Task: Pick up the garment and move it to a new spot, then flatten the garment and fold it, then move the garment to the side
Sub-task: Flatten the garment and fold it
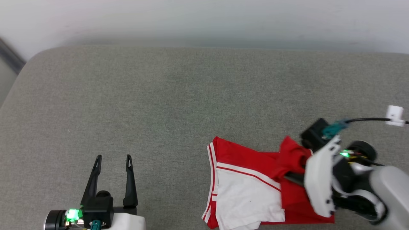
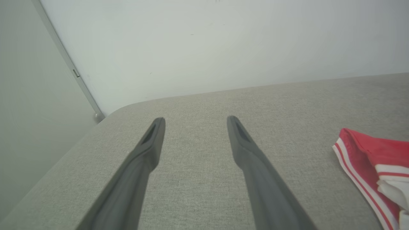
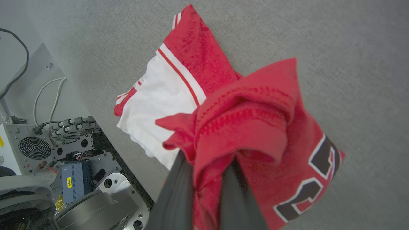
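Head view: the left claw (image 1: 113, 157) sits released, its two fingers spread over bare grey table (image 1: 127, 95), with nothing between them. The right claw (image 1: 289, 174) is clenched on a bunched red fold of the shirt (image 1: 243, 191), and that fold stands up above the rest of the cloth. From the fingertips the shirt spreads flat on the table, its long axis running sideways toward the left claw. It ends in a red-and-white striped edge on the side farthest from the right claw. A white panel with a red stripe lies on top, just beyond the gripped fold.

Left wrist view: the left claw (image 2: 195, 119) is open over the table (image 2: 287, 105). The shirt's (image 2: 367, 153) striped edge lies off to the right of the fingers, well apart from them.

Right wrist view: the right claw (image 3: 207, 179) grasps the shirt (image 3: 243, 121), with red cloth pinched between the two dark fingers and draped over their tips. A black, white-outlined numeral shows to the right of the fingers. The white panel lies ahead and to the left, and the shirt points away from the claw to a striped corner.
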Available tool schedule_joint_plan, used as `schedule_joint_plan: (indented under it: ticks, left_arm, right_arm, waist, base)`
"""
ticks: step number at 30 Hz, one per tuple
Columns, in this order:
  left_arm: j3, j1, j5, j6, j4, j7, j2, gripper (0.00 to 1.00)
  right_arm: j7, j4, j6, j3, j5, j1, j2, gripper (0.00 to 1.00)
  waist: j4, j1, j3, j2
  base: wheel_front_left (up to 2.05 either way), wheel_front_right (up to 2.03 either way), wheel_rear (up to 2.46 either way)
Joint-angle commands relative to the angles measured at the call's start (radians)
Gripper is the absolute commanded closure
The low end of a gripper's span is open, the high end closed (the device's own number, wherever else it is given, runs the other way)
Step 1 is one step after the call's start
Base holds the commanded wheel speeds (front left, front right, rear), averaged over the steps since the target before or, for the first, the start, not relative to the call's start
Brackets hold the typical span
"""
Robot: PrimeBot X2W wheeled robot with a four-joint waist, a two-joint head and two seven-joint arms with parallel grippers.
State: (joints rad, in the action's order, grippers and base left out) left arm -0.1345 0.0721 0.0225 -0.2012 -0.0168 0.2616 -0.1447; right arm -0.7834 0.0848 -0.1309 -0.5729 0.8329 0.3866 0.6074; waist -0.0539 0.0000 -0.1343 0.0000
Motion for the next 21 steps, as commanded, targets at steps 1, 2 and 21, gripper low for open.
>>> schedule_joint_plan:
  ticks: [1, 2, 21]
  left_arm:
    - [0.002, -0.022, -0.004, 0.006, -0.005, 0.005, 0.007, 0.00]
    - [0.002, -0.026, -0.004, 0.005, -0.004, 0.005, 0.008, 0.00]
    - [0.005, -0.076, -0.005, 0.038, 0.019, 0.004, 0.016, 0.00]
  right_arm:
    - [-0.003, -0.026, 0.000, -0.058, -0.011, 0.058, -0.044, 1.00]
    - [-0.005, -0.044, 0.000, -0.094, -0.018, 0.088, -0.067, 1.00]
    - [0.202, -0.516, 0.001, -0.515, -0.047, 0.320, -0.241, 0.53]
  waist:
    - [-0.006, 0.0000, -0.015, 0.0000]
    - [-0.008, 0.0000, -0.021, 0.0000]
    - [-0.014, 0.0000, -0.072, 0.0000]
  base:
    - [0.00, 0.00, 0.00]
    - [0.00, 0.00, 0.00]
    - [0.00, 0.00, 0.00]
